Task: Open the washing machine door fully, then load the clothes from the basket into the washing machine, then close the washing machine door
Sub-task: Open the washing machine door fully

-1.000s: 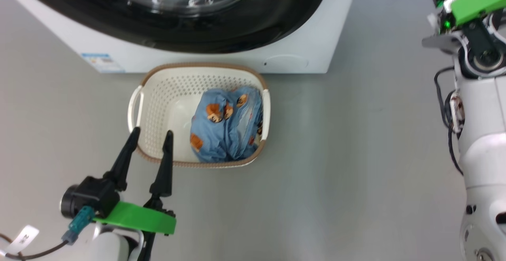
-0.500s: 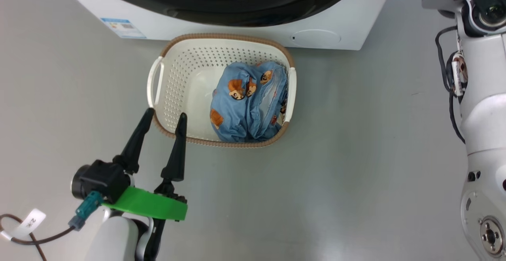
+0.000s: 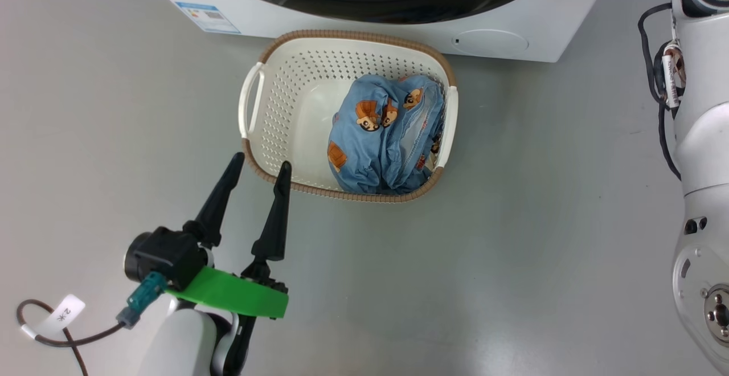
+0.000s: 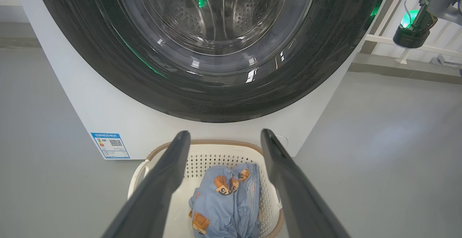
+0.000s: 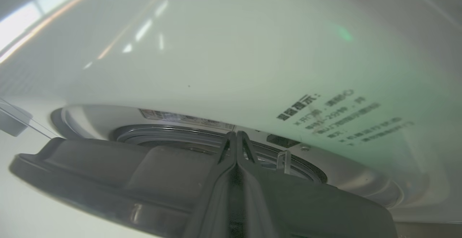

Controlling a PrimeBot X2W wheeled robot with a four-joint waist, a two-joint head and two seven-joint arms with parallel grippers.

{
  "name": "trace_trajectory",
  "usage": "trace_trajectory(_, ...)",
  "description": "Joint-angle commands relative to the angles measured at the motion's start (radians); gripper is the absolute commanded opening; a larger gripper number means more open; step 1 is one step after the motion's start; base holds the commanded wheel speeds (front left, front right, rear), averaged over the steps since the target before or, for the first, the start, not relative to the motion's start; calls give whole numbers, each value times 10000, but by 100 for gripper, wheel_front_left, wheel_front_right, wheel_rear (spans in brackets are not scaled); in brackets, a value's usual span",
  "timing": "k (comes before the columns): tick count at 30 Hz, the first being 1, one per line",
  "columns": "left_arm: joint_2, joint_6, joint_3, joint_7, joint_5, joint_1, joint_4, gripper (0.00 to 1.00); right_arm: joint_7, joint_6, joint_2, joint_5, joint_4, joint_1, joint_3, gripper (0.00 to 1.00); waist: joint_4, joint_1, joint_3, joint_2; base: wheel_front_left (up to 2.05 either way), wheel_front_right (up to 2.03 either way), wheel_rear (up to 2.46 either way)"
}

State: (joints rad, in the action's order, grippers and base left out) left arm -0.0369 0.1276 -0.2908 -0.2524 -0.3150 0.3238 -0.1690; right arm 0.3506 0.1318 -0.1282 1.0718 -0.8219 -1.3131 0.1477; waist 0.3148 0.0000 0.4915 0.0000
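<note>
Washing machine door [image 4: 216, 101] is where the action is, and it has barely started. In the left wrist view its black rim and glass bowl cover the front of the washing machine [image 4: 90, 101]. The right wrist view looks into a gap between the door's dark edge and the white front, with the ring of the opening behind. The right gripper [image 5: 236, 135] is right there, fingers pressed flat together with nothing between them, tips at that edge. That looks like the start of the pull, and the door is nowhere near fully open.

On the floor [image 3: 512, 250] the basket [image 3: 273, 80] sits just near of the machine. The clothes [image 3: 381, 131] are bundled in its right half, untouched. The left gripper [image 3: 261, 160] hangs spread wide and empty, tips at the basket's near-left rim.

Against a second ago, the whole head view has slid. Basket and machine have drifted right and up the picture together. The machine's front is now a strip at the far edge, and the right arm [image 3: 700, 137] is cut off higher. That's the head moving, not the things. The left gripper keeps its place by the rim, just as wide. Loading waits on the door.
</note>
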Motion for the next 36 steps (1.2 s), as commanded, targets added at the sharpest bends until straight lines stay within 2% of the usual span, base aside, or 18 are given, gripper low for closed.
trace_trajectory(1, -216, 31, 269, -94, -128, 224, 225, 100, 77, -11, 324, -97, 180, -327, -24, 0, 63, 0, 47, 0, 0, 0, 0)
trace_trajectory(6, -198, 31, 271, -94, -175, 266, 205, 100, 578, -11, 317, -218, -112, -389, -60, 0, 144, 0, 25, 0, 0, 0, 0)
trace_trajectory(19, -214, 31, 491, -94, -104, 227, 317, 100, 3353, -11, 474, 811, 1040, 722, -430, 0, -1, 0, -190, 0, 0, 0, 0)
trace_trajectory(30, -282, 31, 568, -94, -45, 38, 398, 100, 5939, -11, 635, 2042, 1562, 1691, -41, 0, -52, 0, -611, 0, 0, 0, 0)
trace_trajectory(36, -320, 31, 639, -94, -15, -115, 421, 100, 6853, -11, 725, 2366, 1586, 2069, 118, 0, -74, 0, -845, 0, 0, 0, 0)
